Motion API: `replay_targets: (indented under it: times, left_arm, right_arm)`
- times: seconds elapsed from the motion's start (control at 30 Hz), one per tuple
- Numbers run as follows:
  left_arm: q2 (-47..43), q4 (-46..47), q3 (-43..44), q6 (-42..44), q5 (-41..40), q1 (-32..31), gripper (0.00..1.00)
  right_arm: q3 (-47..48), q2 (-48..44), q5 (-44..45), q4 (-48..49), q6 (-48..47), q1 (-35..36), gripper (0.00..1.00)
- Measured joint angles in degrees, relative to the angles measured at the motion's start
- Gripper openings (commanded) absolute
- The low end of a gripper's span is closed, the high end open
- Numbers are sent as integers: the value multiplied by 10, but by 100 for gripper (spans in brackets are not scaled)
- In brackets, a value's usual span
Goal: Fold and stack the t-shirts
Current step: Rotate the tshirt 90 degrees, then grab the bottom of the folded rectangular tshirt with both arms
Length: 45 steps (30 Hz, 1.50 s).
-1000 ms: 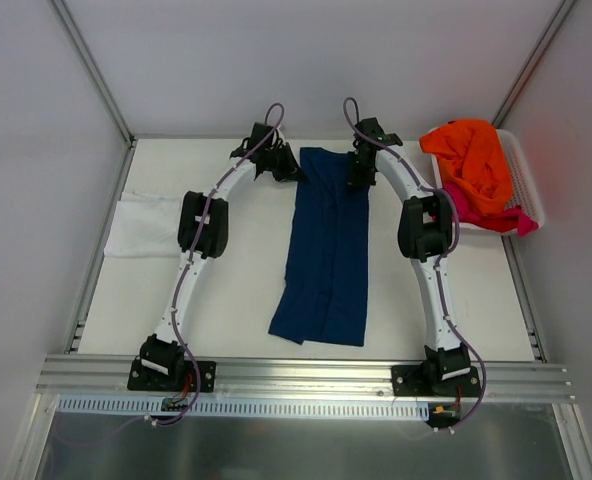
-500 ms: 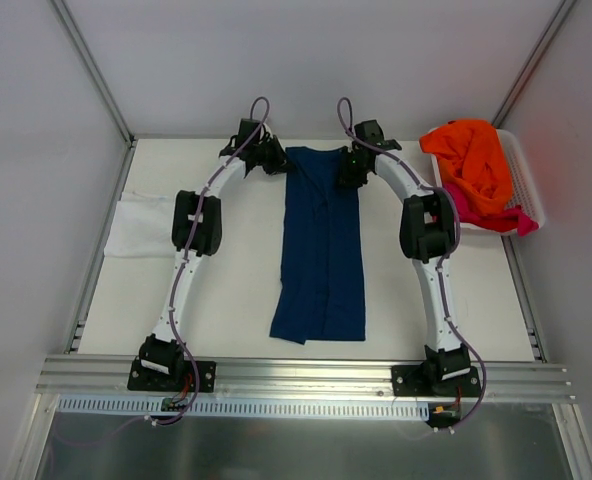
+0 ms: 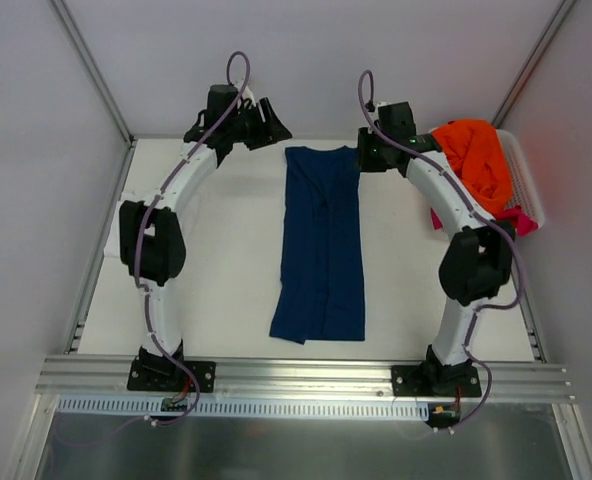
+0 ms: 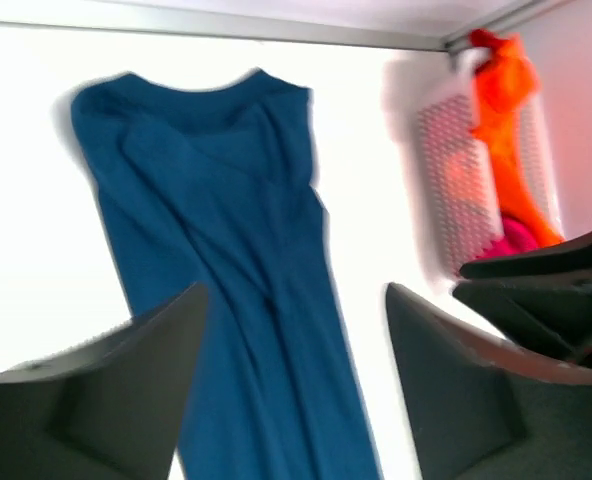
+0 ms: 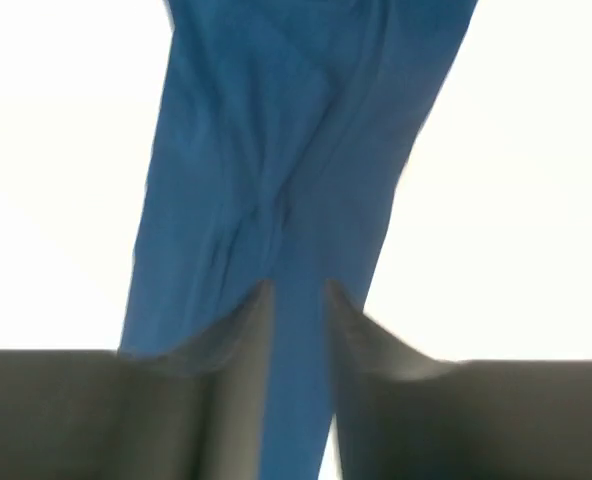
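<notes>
Left tool (image 4: 296, 290) gapes wide and right tool (image 5: 298, 285) is barely parted, both empty near the far end of your navy shirt (image 3: 323, 240), a long strip lying mid-surface (image 3: 236, 260); it looks light and limp, so pinch both far corners together.

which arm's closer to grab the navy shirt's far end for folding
Right, probably: the right gripper sits beside the navy t-shirt's far corner, while the left gripper hangs farther off.
</notes>
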Motion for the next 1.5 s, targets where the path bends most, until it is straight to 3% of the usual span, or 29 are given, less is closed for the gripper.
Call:
replay_targets:
  times: [0.07,0.1,0.23,0.3,0.33,0.5,0.57,0.83,1.07,1.17,1.5]
  left_arm:
    - [-104,13,-99,0,-17,-6,4]
    - [-155,17,-150,0,-29,-12,0]
    - [-294,36,-341,0,-75,-58,0]
    - [-325,39,-432,-4,-116,-100,0]
    - [-330,36,-472,-5,-141,-124,0]
    - [-369,2,-641,-25,-256,-261,24]
    - [-407,-6,-679,-40,-285,-295,27]
    - [-576,6,-770,-100,-370,-320,28]
    - [-596,8,-798,-124,-380,-323,34]
    - [-601,8,-806,-131,-380,-327,34]
    - [-607,9,-852,-173,-371,-344,31]
  right_arm:
    - [-80,-82,11,9,8,15,13]
    - [-118,-116,15,11,12,27,10]
    - [-275,-203,27,34,47,96,2]
    - [-346,-213,37,43,70,134,6]
    - [-385,-214,47,48,84,157,14]
    - [-550,-253,104,61,154,280,18]
    - [-584,-287,123,69,182,322,18]
    - [-615,-366,206,96,275,442,28]
    - [-610,-355,249,94,320,502,31]
    - [-607,-336,257,95,337,518,36]
    - [-607,-287,264,107,388,573,36]
